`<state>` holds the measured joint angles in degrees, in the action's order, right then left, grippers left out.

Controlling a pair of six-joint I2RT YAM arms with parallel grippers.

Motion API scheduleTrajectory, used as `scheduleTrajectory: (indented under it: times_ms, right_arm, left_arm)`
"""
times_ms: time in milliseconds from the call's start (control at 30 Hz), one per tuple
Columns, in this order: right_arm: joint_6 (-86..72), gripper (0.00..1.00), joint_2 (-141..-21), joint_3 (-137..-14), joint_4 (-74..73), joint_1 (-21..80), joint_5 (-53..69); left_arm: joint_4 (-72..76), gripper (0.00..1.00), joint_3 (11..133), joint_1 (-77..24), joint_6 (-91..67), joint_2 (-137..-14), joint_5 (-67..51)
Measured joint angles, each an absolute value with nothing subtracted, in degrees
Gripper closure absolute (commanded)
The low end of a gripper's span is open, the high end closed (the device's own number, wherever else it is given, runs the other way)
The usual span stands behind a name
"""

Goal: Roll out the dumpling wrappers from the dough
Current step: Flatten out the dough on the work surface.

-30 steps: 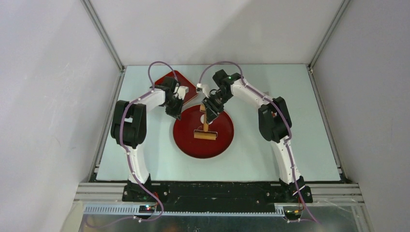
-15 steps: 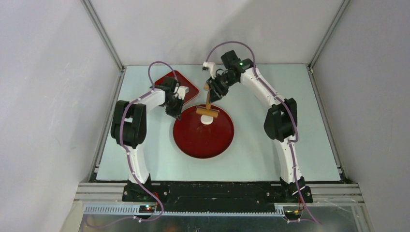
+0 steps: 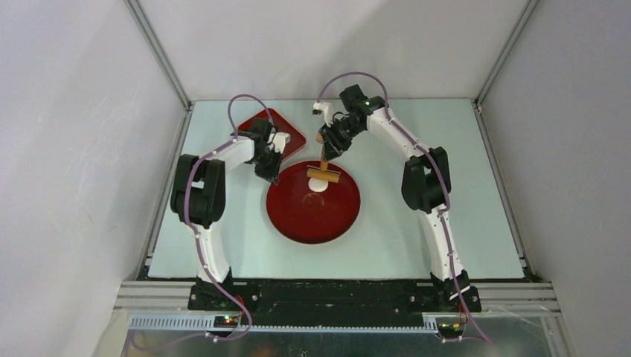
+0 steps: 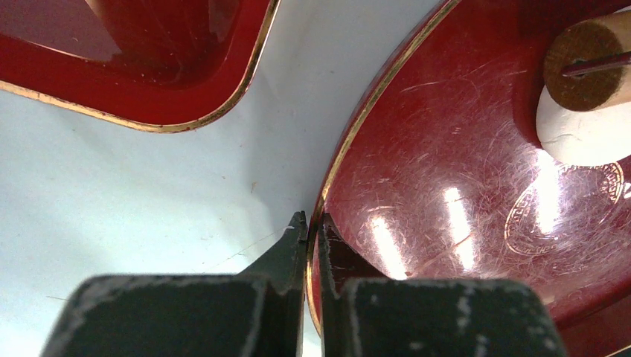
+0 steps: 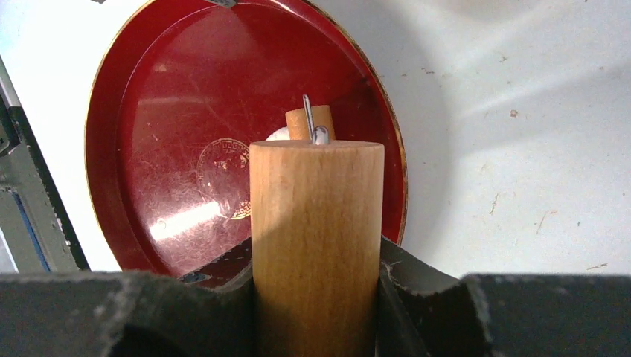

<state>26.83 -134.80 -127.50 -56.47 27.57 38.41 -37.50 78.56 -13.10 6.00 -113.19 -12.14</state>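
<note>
- L gripper (image 4: 310, 232): jaws nipped narrow on the gold rim of round red plate (image 4: 446, 193), one finger on the outer side, the other inside the dish; grip sits at plate's far-left edge
- R gripper (image 3: 330, 143): clamped on handle of wooden roller (image 5: 316, 238), handle fills the gap betw. fingers; held above plate's far edge
- roller barrel: lies crosswise on far part of plate, resting on far edge of the dough; thin wire joins barrel to handle
- dumpling wrapper (image 3: 320, 185): small white round disc on plate, far of centre, partly under barrel; in R wrist view the handle blocks most of it, only a white sliver shows
- square red tray (image 3: 280, 126): far-left of plate, just beside, apart; L wrist partly covers it in top view
- table (image 3: 245, 245): pale, bears plate & tray
</note>
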Motion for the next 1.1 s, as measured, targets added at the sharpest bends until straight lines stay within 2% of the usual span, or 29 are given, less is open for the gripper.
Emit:
scheduleTrajectory:
  times_ms: [933,1100]
  right_arm:
    - [33.08,1.0,-125.23,-111.42,-46.5,30.0,37.91]
    - [31.77,1.0,-123.48,-110.83,-50.15,30.41,40.71]
  left_arm:
    - [-37.93,1.0,78.98,-13.54,4.84,-113.32,-10.66]
    - [-37.93,1.0,78.98,-13.54,4.51,-113.32,-10.55]
